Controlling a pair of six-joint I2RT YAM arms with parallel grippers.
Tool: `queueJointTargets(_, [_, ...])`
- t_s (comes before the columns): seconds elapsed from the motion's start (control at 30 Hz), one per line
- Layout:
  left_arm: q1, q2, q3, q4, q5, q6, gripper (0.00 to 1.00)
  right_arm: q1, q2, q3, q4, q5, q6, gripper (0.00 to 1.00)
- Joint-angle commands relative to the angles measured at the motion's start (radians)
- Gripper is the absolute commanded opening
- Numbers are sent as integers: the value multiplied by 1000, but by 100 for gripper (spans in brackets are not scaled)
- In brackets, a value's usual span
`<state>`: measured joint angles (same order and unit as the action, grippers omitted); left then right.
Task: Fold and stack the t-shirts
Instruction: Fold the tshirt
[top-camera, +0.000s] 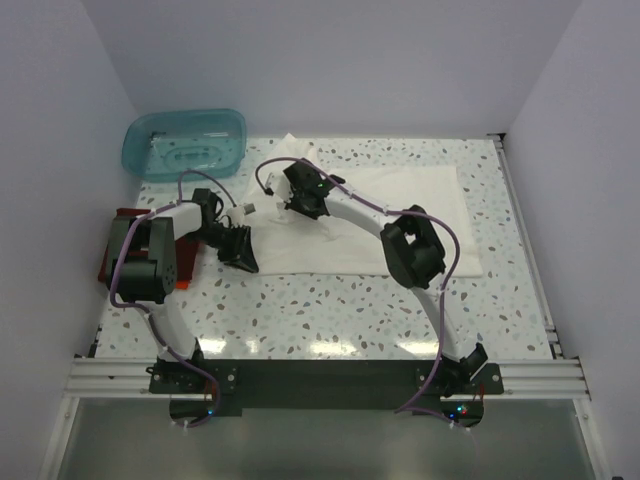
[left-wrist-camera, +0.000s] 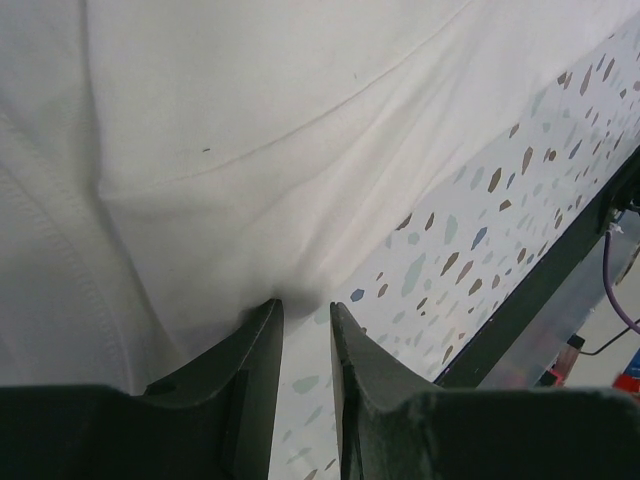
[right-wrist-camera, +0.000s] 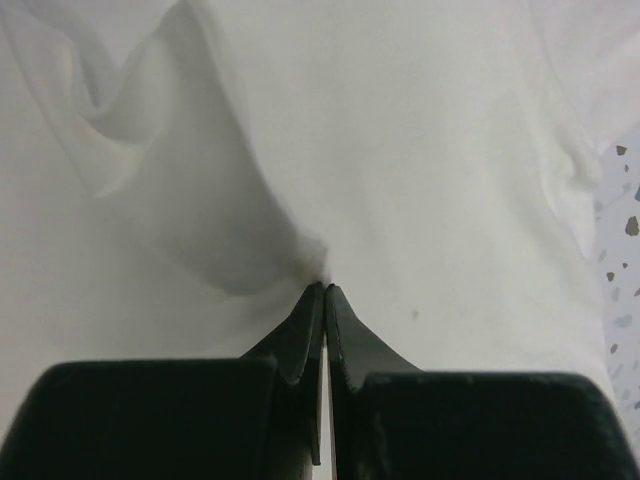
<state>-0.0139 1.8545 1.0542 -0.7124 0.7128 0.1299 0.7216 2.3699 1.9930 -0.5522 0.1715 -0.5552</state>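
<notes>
One cream-white t-shirt (top-camera: 400, 225) lies spread across the middle of the speckled bench (top-camera: 350, 310), with its left end rumpled. Left fingers (left-wrist-camera: 255, 370) are at the shirt's near left edge, narrowly apart, with the cloth's edge lying unpinched at their tips; bare bench shows just beside them. Right fingers (right-wrist-camera: 300, 340) are farther back on the same end, fully closed and nipping a small tented fold of the white cloth. Dark red folded t-shirt (top-camera: 108, 262) lies at the bench's left edge, mostly under the left arm. Orange edge (top-camera: 182, 286) shows at its near right side. Teal plastic tub (top-camera: 185, 142) sits in the far left corner, apart from the shirts.
</notes>
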Motion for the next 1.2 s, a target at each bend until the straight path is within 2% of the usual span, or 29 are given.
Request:
queueJointTargets(0.0, [6, 18, -2, 36, -21, -9, 31, -27, -38, 13, 118, 60, -37, 0])
queueJointTargets(0.07, [6, 18, 1, 36, -21, -10, 31, -31, -34, 18, 123, 68, -41, 2])
queueJointTargets(0.1, [5, 18, 3, 37, -26, -12, 31, -31, -29, 23, 120, 72, -45, 8])
queueJointTargets(0.13, [5, 18, 4, 37, -29, -12, 31, -30, -26, 33, 115, 88, -45, 18])
queueJointTargets(0.17, [5, 15, 6, 37, -33, -13, 31, -31, -23, 38, 110, 97, -45, 36])
queueJointTargets(0.2, [5, 12, 7, 39, -35, -16, 33, -33, -26, 41, 100, 106, -40, 47])
queueJointTargets(0.23, [6, 9, 9, 42, -38, -16, 34, -33, -31, 41, 92, 120, -37, 55])
queueJointTargets(0.27, [5, 5, 9, 42, -36, -18, 35, -37, -37, 43, 77, 118, -37, 56])
queueJointTargets(0.43, [6, -66, 26, 50, -29, -3, 35, -103, -144, 21, -66, 100, 15, 57])
queueJointTargets(0.5, [6, -118, 33, 54, -42, 16, 36, -143, -210, 4, -173, 50, 63, 57])
queueJointTargets(0.67, [2, -158, 73, 25, -150, 86, 37, -342, -336, -94, -435, -159, 92, 55])
queueJointTargets(0.83, [-53, -146, 122, 11, -226, 168, 40, -557, -393, -207, -580, -317, 52, 51])
queueJointTargets(1.0, [-181, -129, 124, 47, -328, 214, 40, -665, -403, -316, -603, -307, -27, 41])
queueJointTargets(1.17, [-195, -68, 113, 63, -426, 208, 39, -683, -409, -497, -508, -222, -52, 36])
